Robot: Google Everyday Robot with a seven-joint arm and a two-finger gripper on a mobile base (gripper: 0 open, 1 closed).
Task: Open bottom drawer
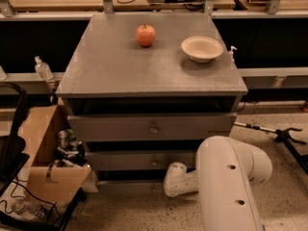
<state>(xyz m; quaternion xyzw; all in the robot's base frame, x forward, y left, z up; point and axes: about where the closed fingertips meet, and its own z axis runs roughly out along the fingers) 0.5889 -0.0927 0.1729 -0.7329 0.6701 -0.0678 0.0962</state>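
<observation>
Three grey drawer fronts [125, 160] stand ahead of the jaws, which sit low at the white arm's [175, 179] tip. The bottom drawer [127, 187] lies just left of them. I cannot tell how far they are open.

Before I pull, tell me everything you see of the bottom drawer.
The bottom drawer shows only as a narrow grey painted front, lowest of three, just above the floor. Its right part is hidden by the white arm, whose wrist is in front of it; the tool is hidden there too. No interior shows.
</observation>
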